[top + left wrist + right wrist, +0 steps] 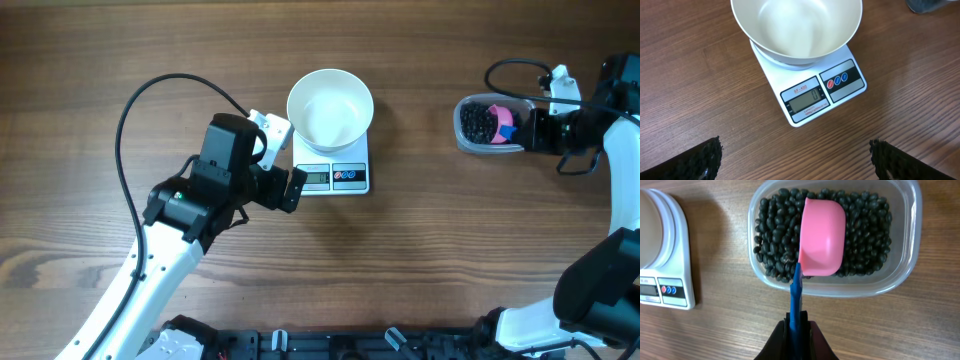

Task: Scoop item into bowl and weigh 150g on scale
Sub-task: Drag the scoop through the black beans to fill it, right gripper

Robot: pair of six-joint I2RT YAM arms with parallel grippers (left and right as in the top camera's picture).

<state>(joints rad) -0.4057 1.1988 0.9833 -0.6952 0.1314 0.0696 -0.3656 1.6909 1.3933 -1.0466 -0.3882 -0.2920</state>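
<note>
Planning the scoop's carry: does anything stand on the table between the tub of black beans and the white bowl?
Nothing visible does: only bare wood lies between the tub and the bowl on the scale. The open left hand sits beyond the scale, off that path; the right hand holds the scoop over the beans.
</note>
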